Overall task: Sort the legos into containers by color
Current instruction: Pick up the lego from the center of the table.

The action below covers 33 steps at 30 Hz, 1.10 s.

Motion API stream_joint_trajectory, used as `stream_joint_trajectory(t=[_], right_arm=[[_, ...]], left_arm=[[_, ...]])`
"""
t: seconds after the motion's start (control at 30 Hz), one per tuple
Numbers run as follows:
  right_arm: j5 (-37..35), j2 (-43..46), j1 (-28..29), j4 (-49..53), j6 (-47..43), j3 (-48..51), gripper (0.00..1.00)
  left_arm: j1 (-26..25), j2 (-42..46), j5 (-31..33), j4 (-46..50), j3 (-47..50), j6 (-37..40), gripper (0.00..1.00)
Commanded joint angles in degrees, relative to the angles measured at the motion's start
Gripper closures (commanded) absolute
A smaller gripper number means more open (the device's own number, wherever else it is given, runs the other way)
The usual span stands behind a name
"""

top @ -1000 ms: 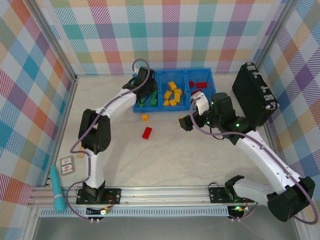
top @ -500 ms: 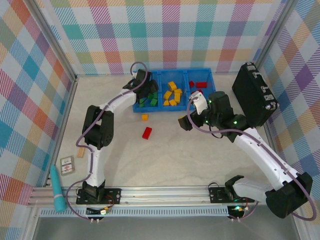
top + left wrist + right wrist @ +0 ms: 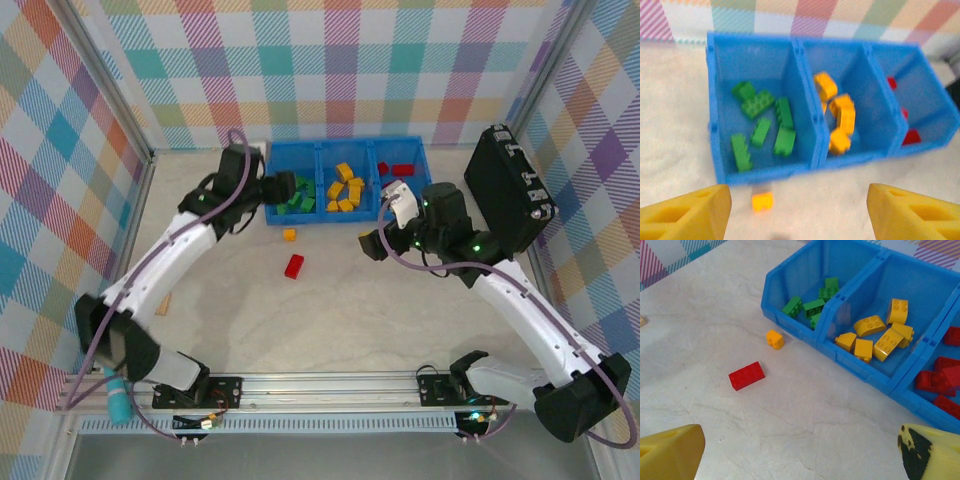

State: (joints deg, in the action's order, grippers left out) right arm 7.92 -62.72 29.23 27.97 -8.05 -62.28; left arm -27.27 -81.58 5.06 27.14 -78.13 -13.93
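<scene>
Legos [image 3: 870, 325]: mostly binned in far tray [image 3: 795, 327]; red brick [image 3: 746, 375], orange brick [image 3: 775, 339] loose nearer. Left gripper [image 3: 800, 210], right gripper [image 3: 800, 450]: jaws apart, empty. Could jam orange brick, perhaps touching tray wall, when pinching.

tray: one bright blue plastic tray [image 3: 345, 218], three joined rectangular compartments in a row, upright on the table, tops open.
left compartment [image 3: 725, 75]: holds the green bricks [image 3: 761, 131], six of them, lying flat and scattered at odd angles.
middle compartment [image 3: 862, 82]: holds the yellow bricks [image 3: 888, 342], several, bunched loosely, some tilted against each other.
right compartment [image 3: 912, 90]: holds the red bricks [image 3: 940, 379], several, partly hidden by the wall.
small orange brick [image 3: 775, 339]: squarish, alone on the table just in front of the left compartment's near wall, not touching it.
long red brick [image 3: 746, 375]: flat on the table, studs up, set at an angle, near the orange one but farther from the tray.
</scene>
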Motion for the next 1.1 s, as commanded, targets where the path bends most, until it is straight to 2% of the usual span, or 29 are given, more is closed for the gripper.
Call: stream_joint_trajectory(t=[0.0,0.1,0.3,0.7,0.9,1.07], right_arm=[[0.50,0.89,0.29,-0.06,-0.61,-0.47,0.01],[2.36,0.24,0.30,-0.28,0.10,-0.56,0.01],[3.22,-0.15,0.30,-1.64,1.99,-0.57,0.01],[3.17,2.62,0.30,-2.70,5.06,1.50,0.01],[2.91,3.78,0.29,-1.90,5.24,1.71,0.01],[2.19,5.31,0.30,-1.76,5.44,2.97,0.01]], left_arm=[[-3.36,2.47,1.74,7.26,10.71,1.97,0.28],[-8.25,5.33,5.74,5.87,17.43,-0.69,0.27],[-16.37,2.98,13.50,3.01,21.44,-0.44,0.22],[-16.53,-13.55,12.02,-2.26,16.42,7.05,0.22],[-14.40,-19.58,11.49,-2.73,15.15,6.67,0.29],[-11.56,-20.63,9.24,-4.69,16.43,5.87,0.33]])
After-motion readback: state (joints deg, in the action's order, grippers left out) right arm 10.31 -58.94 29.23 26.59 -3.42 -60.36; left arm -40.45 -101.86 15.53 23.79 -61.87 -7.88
